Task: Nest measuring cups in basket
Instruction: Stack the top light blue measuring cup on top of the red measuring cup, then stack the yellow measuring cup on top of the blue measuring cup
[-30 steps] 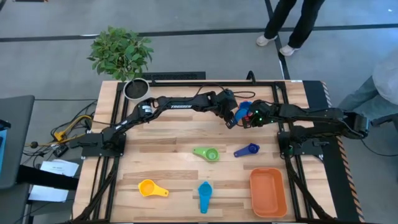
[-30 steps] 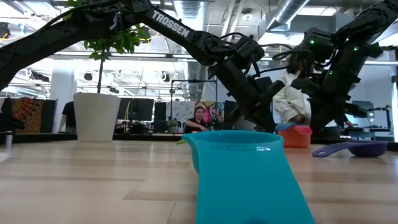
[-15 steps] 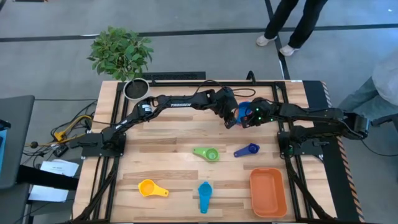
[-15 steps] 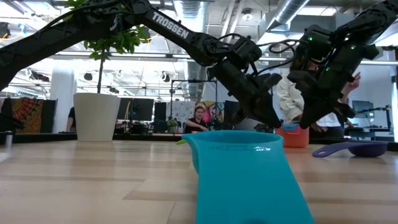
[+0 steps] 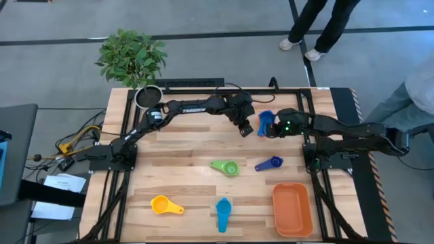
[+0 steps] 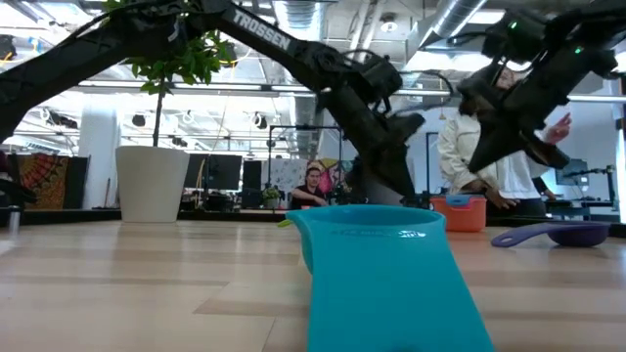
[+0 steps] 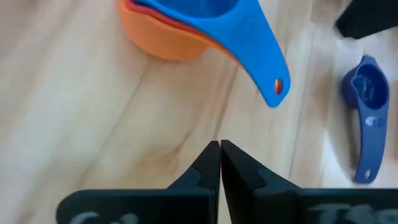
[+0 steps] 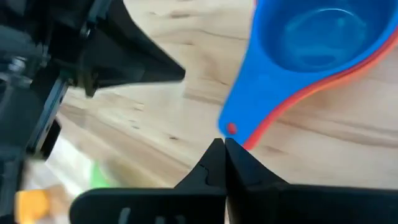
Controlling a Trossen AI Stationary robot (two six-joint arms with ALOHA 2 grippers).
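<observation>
a nested stack [image 7: 186, 25] of three cups (blue in red in orange) is seen at the table's far middle, w/ both tools beside it. left tool [image 7: 219, 163] and right tool [image 8: 224, 158] are pressed together, nothing pinched. green [image 5: 225, 167], dark blue [image 5: 269, 163], yellow [image 5: 165, 205] and light blue [image 5: 223, 213] cups lie loose; the basket [image 5: 292, 209] at the near right corner holds none. most is judged left.

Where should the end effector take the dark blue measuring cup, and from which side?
Grip the dark blue measuring cup by its flat handle, coming straight down from above. It lies alone on the wood, bowl up, handle pointing toward the green cup with bare table either side, so fingers could likely close across the handle's narrow width.
</observation>
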